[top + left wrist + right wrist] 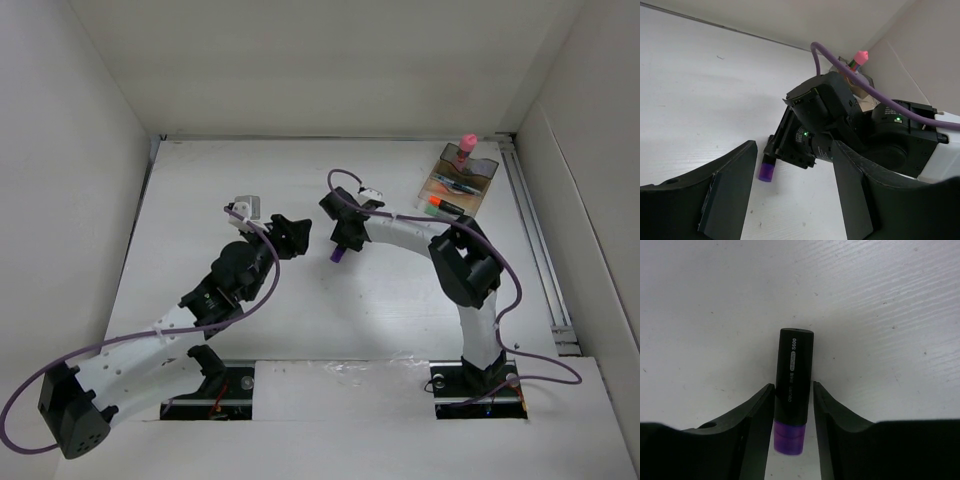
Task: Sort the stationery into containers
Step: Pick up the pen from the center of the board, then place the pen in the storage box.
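From above, the organiser (pixel 485 168) sits in the far right corner of the table (pixel 200 200). One pink-capped bottle (pixel 467 143) stands upright at its far end. One orange-tipped marker (pixel 436 201) and one green-tipped marker (pixel 434 211) lie across its near end, and the dark pens (pixel 455 185) in the middle are too small to count. One purple-ended marker (pixel 337 255) is outside the organiser, near the table's middle, under the right gripper (pixel 345 240). The left gripper (pixel 290 237) hangs just beside it, to the left. In the left wrist view that gripper's fingers (pixel 730 192) stand wide apart with nothing between them. Past them, the marker's purple end meets the table below the right gripper. In the right wrist view the two fingers (pixel 757 425) flank the camera-side part of the marker very closely, purple end included. Whether they clamp it or merely bracket it I cannot tell. By its look the marker is light, stiff plastic, round and smooth, so it could roll or twist out of a loose pinch. The best hold seems square across the black barrel near its middle, not on the slightly narrower purple end. Counted in all: one organiser, one bottle, three markers, two grippers.
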### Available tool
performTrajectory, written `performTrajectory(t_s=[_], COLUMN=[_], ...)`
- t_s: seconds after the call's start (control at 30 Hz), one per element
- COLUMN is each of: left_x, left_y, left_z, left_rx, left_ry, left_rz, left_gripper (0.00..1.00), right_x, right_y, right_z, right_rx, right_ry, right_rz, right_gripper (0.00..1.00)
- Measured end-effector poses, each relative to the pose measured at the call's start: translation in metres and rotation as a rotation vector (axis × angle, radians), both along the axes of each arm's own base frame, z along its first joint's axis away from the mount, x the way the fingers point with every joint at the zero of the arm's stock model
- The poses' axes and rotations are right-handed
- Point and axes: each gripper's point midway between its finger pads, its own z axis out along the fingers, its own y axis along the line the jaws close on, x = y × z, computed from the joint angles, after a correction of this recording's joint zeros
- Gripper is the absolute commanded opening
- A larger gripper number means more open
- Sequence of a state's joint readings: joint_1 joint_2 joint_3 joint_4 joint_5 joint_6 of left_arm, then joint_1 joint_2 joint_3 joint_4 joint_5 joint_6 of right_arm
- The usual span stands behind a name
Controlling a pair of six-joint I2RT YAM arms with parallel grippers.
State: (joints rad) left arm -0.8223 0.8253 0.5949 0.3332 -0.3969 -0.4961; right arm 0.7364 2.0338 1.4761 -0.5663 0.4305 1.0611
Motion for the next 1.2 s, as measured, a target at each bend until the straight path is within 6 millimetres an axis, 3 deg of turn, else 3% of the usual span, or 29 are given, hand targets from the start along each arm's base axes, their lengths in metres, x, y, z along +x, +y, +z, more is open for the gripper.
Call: performTrajectory(t_s=[0.1, 0.17, 0.27, 0.37, 0.6, 0.8, 0.87, 0.97, 1.1, 1.2], left_x=[0.000, 0.000, 0.000, -0.001, -0.001, -0.001, -0.001, -0.001, -0.002, -0.003], left_y=[-0.002, -0.003, -0.003, -0.004, -0.005, -0.005, -0.005, -0.007, -0.009, -0.011], left_z=[-0.002, -0.003, -0.003, -0.003, -0.003, -0.003, -0.005, -0.006, -0.004, -0.003], left_rx=[0.005, 0.006, 0.007, 0.006, 0.006, 0.007, 0.010, 0.012, 0.008, 0.003], left_ry=[0.005, 0.007, 0.007, 0.007, 0.007, 0.008, 0.010, 0.013, 0.010, 0.005], left_rz=[-0.009, -0.013, -0.014, -0.019, -0.023, -0.023, -0.025, -0.034, -0.047, -0.057], left_gripper=[0.58, 0.58, 0.58, 0.58, 0.58, 0.58, 0.58, 0.58, 0.58, 0.58], right_x=[0.001, 0.002, 0.005, 0.008, 0.011, 0.008, 0.009, 0.034, 0.067, 0.072], right_y=[0.001, 0.004, 0.007, 0.007, 0.009, 0.000, -0.017, -0.062, -0.156, -0.227], right_z=[-0.007, -0.005, -0.006, -0.006, -0.008, -0.001, 0.013, 0.058, 0.130, 0.155], right_rx=[-0.003, 0.011, 0.039, 0.070, 0.114, 0.218, 0.286, 0.429, 0.641, 0.769], right_ry=[0.009, 0.003, 0.003, 0.009, 0.025, 0.056, 0.058, -0.038, -0.259, -0.376], right_rz=[0.010, 0.016, 0.023, 0.030, 0.052, 0.058, 0.018, -0.120, -0.350, -0.506], right_gripper=[0.27, 0.27, 0.43, 0.48, 0.13, 0.08, 0.10, 0.11, 0.12, 0.12])
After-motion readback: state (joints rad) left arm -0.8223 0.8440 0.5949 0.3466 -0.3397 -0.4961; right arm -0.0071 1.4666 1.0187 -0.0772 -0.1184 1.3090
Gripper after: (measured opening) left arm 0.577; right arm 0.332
